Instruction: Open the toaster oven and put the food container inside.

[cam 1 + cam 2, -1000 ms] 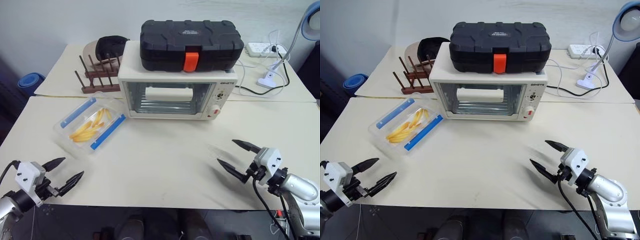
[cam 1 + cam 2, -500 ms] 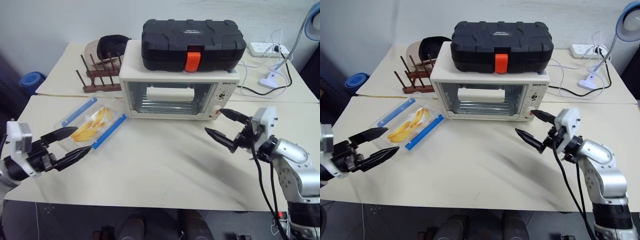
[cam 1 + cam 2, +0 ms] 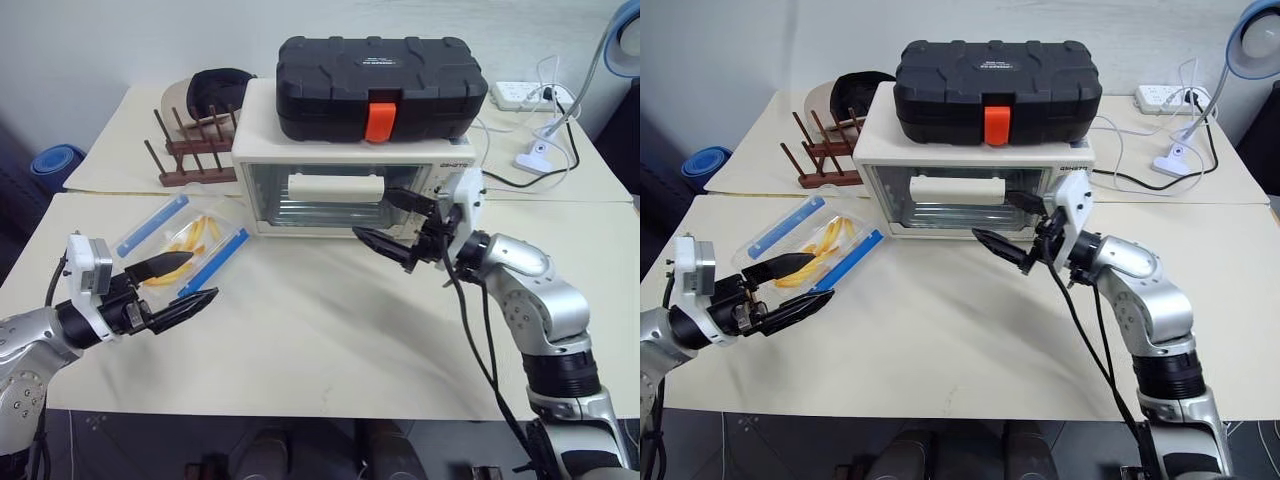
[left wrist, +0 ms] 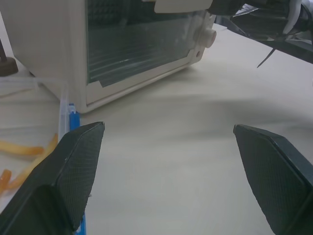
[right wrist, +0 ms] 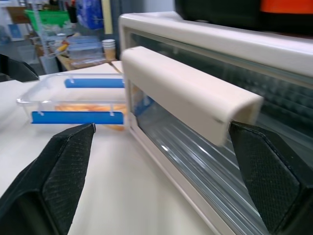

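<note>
Nearest, the left gripper (image 3: pixel 183 285) hangs spread and empty beside the clear, blue-clipped food container (image 3: pixel 185 247) on the table (image 3: pixel 320 330). Farther, the right gripper (image 5: pixel 161 142), wide and empty, faces the toaster oven (image 3: pixel 350 190); its wrist view reveals the smooth bar handle (image 5: pixel 188 93)

The surface (image 3: pixel 330 330) is cream-coloured, and a second one of the same colour (image 3: pixel 120 150) stands just behind it, with a thin seam between them. Behind both is a plain pale wall (image 3: pixel 120 40). On the far surface a dark wooden rack (image 3: pixel 190 150) stands empty in front of a beige and black cap. At the far right lie a white power strip (image 3: pixel 520 95) with cables and a white lamp base (image 3: pixel 535 158), its arm rising upward. A blue round object (image 3: pixel 52 165) is on the dark floor at the left.
</note>
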Available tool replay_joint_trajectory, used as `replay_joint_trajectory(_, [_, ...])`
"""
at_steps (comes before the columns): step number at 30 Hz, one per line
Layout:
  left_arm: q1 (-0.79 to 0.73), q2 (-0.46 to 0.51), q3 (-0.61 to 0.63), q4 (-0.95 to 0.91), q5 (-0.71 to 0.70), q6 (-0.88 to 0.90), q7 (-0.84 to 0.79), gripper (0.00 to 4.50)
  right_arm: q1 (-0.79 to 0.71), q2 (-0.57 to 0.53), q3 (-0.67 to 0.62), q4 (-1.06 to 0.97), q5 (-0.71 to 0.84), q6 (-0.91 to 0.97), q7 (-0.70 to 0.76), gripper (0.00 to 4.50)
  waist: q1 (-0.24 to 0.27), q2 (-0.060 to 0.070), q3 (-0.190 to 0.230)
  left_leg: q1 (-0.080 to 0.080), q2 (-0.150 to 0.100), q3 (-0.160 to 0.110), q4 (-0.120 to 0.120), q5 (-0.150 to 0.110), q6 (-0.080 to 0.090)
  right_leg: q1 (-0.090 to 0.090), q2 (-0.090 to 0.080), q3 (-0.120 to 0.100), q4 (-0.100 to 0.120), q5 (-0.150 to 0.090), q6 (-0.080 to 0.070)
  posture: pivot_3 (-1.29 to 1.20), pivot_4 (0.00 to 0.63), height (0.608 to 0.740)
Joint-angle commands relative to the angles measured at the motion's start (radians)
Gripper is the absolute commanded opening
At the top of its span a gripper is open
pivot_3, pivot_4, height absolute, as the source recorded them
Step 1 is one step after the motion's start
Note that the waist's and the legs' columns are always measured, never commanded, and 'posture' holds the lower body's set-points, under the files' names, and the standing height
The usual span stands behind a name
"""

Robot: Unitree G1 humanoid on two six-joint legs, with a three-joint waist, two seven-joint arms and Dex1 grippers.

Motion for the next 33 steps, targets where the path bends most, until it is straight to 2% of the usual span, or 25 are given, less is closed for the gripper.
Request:
replay_joint_trajectory(1, [-0.002, -0.005, 0.015, -0.018, 0.005, 0.004, 0.023, 4.48, 0.041, -0.037, 0.019, -0.091, -0.003, -0.045, 0.087, 4.50, 0.002, 0.000, 0.000, 0.000, 0.000, 0.000, 0.000, 0.000, 0.000, 0.000, 0.000, 0.000, 0.000, 0.000, 0.000, 0.00, 0.150, 0.740])
replay_joint_trajectory(5, [-0.064, -0.003, 0.018, 0.038, -0.016, 0.031, 0.050, 4.48, 0.137, -0.074, 0.031, -0.128, -0.051, -0.144, 0.155, 4.50, 0.005, 0.000, 0.000, -0.001, 0.000, 0.000, 0.000, -0.001, 0.001, 0.000, 0.000, -0.002, -0.001, 0.000, 0.000, 0.00, 0.150, 0.740])
replay_joint_trajectory(10, [-0.277, -0.013, -0.029, 0.172, 0.011, 0.042, 0.106, 3.04, 0.224, -0.110, 0.072, -0.117, -0.156, -0.280, 0.210, 4.50, 0.005, -0.001, 0.000, -0.001, -0.001, 0.000, 0.001, 0.000, 0.002, 0.000, 0.000, -0.002, 0.002, 0.000, 0.000, 0.00, 0.150, 0.740])
replay_joint_trajectory(13, [-0.451, -0.033, -0.123, 0.264, 0.062, 0.034, 0.109, 2.24, 0.243, -0.102, 0.078, -0.092, -0.193, -0.326, 0.210, 4.50, 0.004, -0.001, 0.000, 0.000, -0.002, 0.000, 0.001, 0.001, 0.001, 0.000, 0.000, -0.002, 0.003, 0.000, 0.001, 0.00, 0.150, 0.740])
replay_joint_trajectory(16, [-0.640, -0.097, -0.290, 0.369, 0.163, -0.010, 0.041, 1.34, 0.244, -0.089, 0.069, -0.065, -0.224, -0.366, 0.188, 4.50, 0.006, -0.001, 0.000, 0.000, -0.002, -0.001, 0.002, 0.002, -0.002, 0.000, 0.000, -0.003, 0.004, 0.000, 0.001, 0.00, 0.150, 0.740])
replay_joint_trajectory(20, [-0.772, -0.171, -0.416, 0.502, 0.267, -0.091, -0.048, 0.12, 0.258, -0.089, 0.050, -0.042, -0.254, -0.410, 0.165, 4.50, -0.003, -0.002, 0.000, -0.001, -0.003, 0.001, 0.002, 0.004, -0.004, 0.000, 0.000, -0.001, 0.006, 0.001, 0.002, 0.00, 0.150, 0.740])
replay_joint_trajectory(24, [-0.780, -0.178, -0.500, 0.540, 0.341, -0.171, -0.175, 0.02, 0.332, -0.106, 0.005, -0.058, -0.268, -0.443, 0.140, 4.50, -0.010, -0.002, 0.000, -0.001, -0.002, 0.002, 0.000, 0.004, -0.004, -0.001, 0.000, -0.001, 0.006, 0.000, 0.003, 0.00, 0.150, 0.740])
replay_joint_trajectory(28, [-0.731, -0.150, -0.545, 0.510, 0.399, -0.195, -0.237, 0.02, 0.569, -0.132, -0.141, -0.130, -0.234, -0.464, 0.112, 4.50, 0.003, -0.002, 0.000, -0.003, -0.003, 0.002, 0.001, 0.004, -0.003, -0.001, 0.000, -0.001, 0.005, 0.000, 0.004, 0.00, 0.150, 0.740])
replay_joint_trajectory(33, [-0.645, -0.130, -0.571, 0.461, 0.499, -0.235, -0.186, 0.02, 0.832, -0.132, -0.335, -0.139, -0.229, -0.586, 0.105, 4.50, 0.009, -0.002, 0.000, -0.002, -0.004, 0.002, 0.003, 0.002, -0.001, 0.001, -0.001, 0.000, 0.002, 0.000, 0.004, 0.00, 0.150, 0.740])
